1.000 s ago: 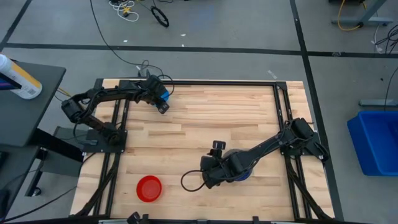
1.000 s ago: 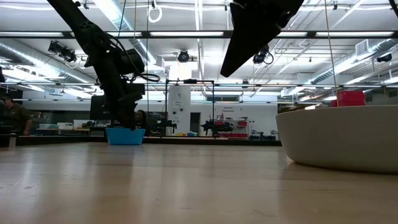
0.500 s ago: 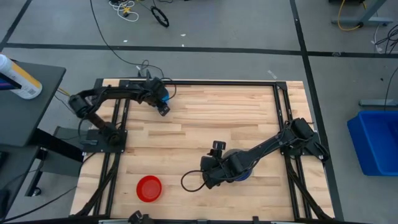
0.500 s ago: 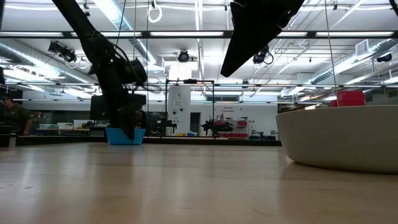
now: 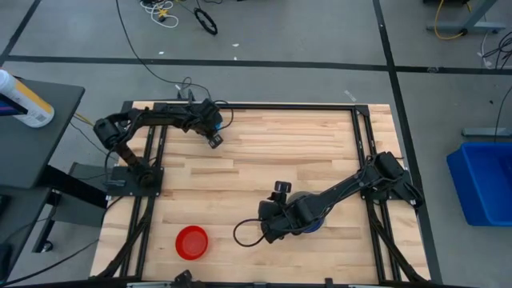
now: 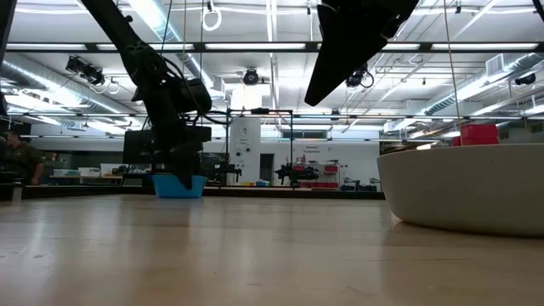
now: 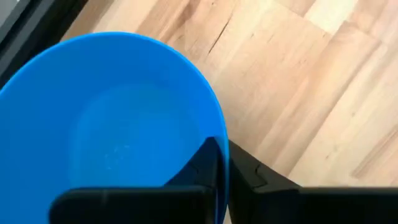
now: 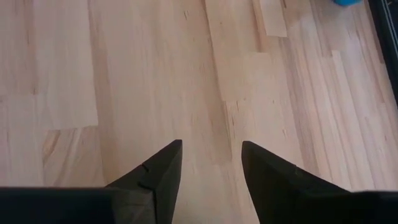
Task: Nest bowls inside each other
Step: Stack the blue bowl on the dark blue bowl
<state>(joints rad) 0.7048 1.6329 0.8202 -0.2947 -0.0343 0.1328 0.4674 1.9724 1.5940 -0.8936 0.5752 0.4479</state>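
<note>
A light blue bowl [image 7: 112, 124] rests on the table near its far left corner, and shows in the low view [image 6: 180, 185]. My left gripper [image 7: 222, 146] is shut on its rim. A red bowl [image 5: 192, 242] sits near the front left. A dark blue bowl [image 5: 310, 226] shows partly under my right arm. My right gripper [image 8: 211, 146] hangs open over bare wood near the table's middle front, touching nothing. A pale grey bowl [image 6: 463, 191] stands close to the low camera. My left gripper pinches the light blue bowl's rim [image 7: 214, 127], one finger inside the bowl [image 7: 202, 165] and one outside [image 7: 252, 177]. The fingers come from above, slanting down. The bowl's base stays on the table.
Black frame rails [image 5: 240, 106] run along the table's far edge and sides. Bare wood lies between the two arms. A blue bin [image 5: 484, 180] stands on the floor beyond the right edge.
My left gripper has sunk a little and gone toward the table's right edge. The light blue bowl has slid slightly the same way along the table.
</note>
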